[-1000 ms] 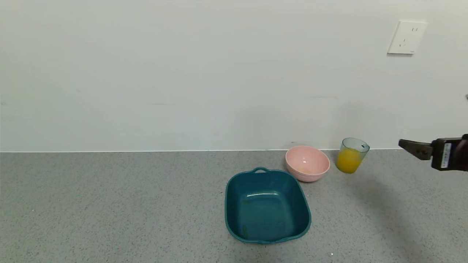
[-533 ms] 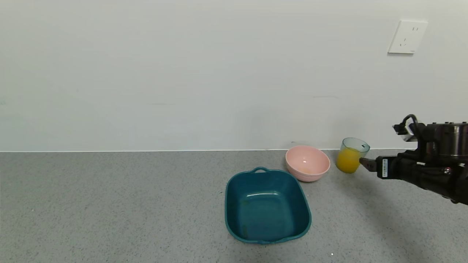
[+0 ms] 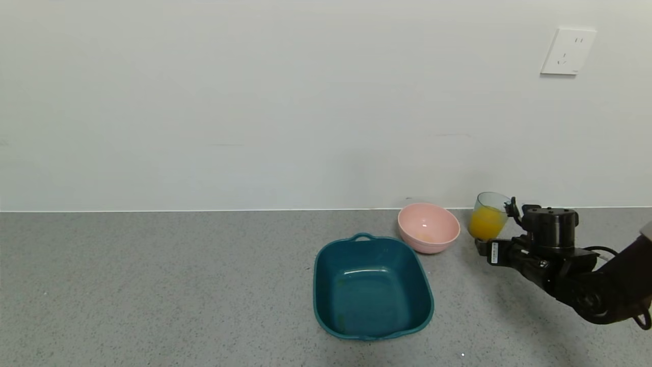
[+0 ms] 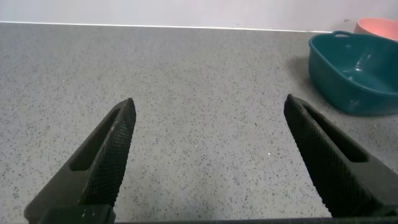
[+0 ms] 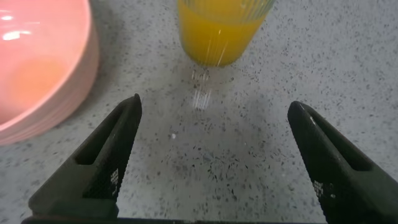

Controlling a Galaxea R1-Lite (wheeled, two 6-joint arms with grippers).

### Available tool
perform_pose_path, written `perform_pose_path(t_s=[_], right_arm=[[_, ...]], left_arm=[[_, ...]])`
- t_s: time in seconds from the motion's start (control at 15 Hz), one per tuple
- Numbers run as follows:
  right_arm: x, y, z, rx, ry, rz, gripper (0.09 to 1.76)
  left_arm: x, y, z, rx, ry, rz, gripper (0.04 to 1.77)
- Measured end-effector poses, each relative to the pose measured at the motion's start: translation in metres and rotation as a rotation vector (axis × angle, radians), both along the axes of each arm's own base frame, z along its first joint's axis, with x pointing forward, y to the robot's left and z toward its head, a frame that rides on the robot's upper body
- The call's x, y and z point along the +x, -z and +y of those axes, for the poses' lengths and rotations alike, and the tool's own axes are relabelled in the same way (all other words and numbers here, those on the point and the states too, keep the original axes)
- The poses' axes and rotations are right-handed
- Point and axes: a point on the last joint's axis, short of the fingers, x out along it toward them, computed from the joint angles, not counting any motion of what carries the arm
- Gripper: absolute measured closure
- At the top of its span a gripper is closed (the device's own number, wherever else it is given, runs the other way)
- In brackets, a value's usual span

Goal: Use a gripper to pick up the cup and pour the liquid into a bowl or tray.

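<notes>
The cup (image 3: 488, 215), a translucent blue-grey tumbler, stands upright near the wall at the back right, about half full of orange liquid (image 3: 485, 224). The pale pink bowl (image 3: 428, 228) sits just left of it. My right gripper (image 3: 495, 227) reaches in low from the right and is open. In the right wrist view the cup (image 5: 221, 25) stands a short way ahead of the gripper (image 5: 214, 106), centred on the gap, with bare counter between the fingers and the bowl (image 5: 37, 62) off to one side. My left gripper (image 4: 208, 109) is open over bare counter, outside the head view.
A dark teal square tub (image 3: 372, 285) with handles sits in front of the bowl, nearer to me; the left wrist view shows this tub (image 4: 354, 81) too. The wall rises right behind the cup, with a white socket (image 3: 567, 52) high on it. Grey speckled counter stretches to the left.
My right arm has swung in from the right edge and dropped low, bringing its open gripper up beside the cup. Cup, bowl and tub have not moved.
</notes>
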Motion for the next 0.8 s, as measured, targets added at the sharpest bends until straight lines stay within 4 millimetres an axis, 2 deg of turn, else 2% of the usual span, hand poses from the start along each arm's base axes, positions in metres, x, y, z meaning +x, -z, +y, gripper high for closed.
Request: perform_pose_path(t_s=[0.33, 0.8], right_arm=[[0.022, 0.032, 0.003, -0.005, 0.039, -0.053, 0.14], [0.049, 0.045, -0.005, 0.007, 0.064, -0.137, 0.14]], left_arm=[[0.0, 0.0, 0.0, 0.0, 0.0, 0.0, 0.09], [0.0, 0.0, 0.0, 0.0, -0.001, 0.0, 0.09]])
